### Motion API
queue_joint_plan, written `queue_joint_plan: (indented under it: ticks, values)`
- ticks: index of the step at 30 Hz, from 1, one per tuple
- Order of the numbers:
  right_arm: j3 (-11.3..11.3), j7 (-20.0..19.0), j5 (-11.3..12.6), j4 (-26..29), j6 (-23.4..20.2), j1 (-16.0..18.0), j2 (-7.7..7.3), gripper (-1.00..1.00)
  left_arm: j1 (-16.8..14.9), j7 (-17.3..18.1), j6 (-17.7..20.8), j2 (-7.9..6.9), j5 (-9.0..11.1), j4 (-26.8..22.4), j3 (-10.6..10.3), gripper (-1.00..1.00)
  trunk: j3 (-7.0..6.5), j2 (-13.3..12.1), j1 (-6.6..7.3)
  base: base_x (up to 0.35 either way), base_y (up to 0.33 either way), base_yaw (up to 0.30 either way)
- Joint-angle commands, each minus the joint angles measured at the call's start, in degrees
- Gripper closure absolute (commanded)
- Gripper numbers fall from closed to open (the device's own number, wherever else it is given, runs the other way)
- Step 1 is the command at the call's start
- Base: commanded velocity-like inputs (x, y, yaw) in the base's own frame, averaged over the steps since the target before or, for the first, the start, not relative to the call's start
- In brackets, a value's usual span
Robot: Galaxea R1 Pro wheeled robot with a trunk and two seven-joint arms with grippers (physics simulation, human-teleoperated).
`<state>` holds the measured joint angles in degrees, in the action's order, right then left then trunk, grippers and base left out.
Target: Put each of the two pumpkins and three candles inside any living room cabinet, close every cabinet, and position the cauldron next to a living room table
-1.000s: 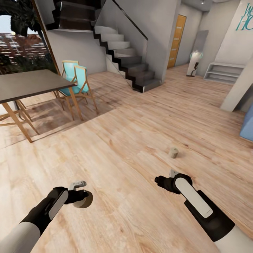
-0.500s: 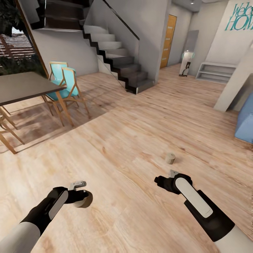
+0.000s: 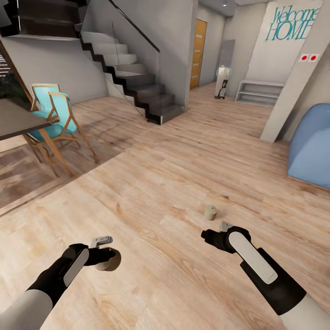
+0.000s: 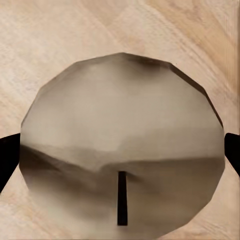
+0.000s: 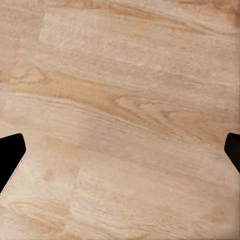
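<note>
One candle (image 3: 109, 259), a stubby pale grey-brown cylinder, is held in my left gripper (image 3: 106, 257), which is shut on it low at the left of the head view. In the left wrist view this candle (image 4: 120, 135) sits close up between the two dark fingertips (image 4: 7, 160), with its wick showing. A second candle (image 3: 211, 212) stands on the wooden floor just ahead of my right gripper (image 3: 210, 236). In the right wrist view, that gripper (image 5: 120, 152) is open, with bare floorboards between its fingers. Pumpkins, cabinet, cauldron and the low table are out of view.
A dark dining table (image 3: 16, 121) with turquoise chairs (image 3: 50, 121) stands at the left. A dark staircase (image 3: 137, 82) rises at the back. A blue seat (image 3: 309, 146) and a white pillar (image 3: 288, 91) are at the right. Open wooden floor lies ahead.
The whole view has swung to the right, so the camera has turned. Both arms keep their pose. The floor candle now shows closer to my right gripper.
</note>
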<state>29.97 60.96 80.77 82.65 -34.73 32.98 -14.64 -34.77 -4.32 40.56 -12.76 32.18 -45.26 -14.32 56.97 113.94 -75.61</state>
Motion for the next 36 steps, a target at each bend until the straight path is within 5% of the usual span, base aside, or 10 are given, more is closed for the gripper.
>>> queue_joint_plan:
  ticks: [1, 36]
  values:
    - [0.1, 0.4, 0.2, 0.1, -0.3, 0.1, -0.04, -1.00, 0.0, -0.4, 0.1, -0.07, 0.6, -0.1, -0.2, 1.00, 0.05, 0.0, -0.03, 0.325, 0.000, -0.023]
    - [-0.2, 0.3, 0.3, 0.1, -0.2, 0.1, -0.04, -1.00, 0.0, -0.4, 0.1, -0.07, 0.4, -0.1, -0.3, 1.00, 0.05, 0.0, -0.03, 0.325, 0.000, -0.001]
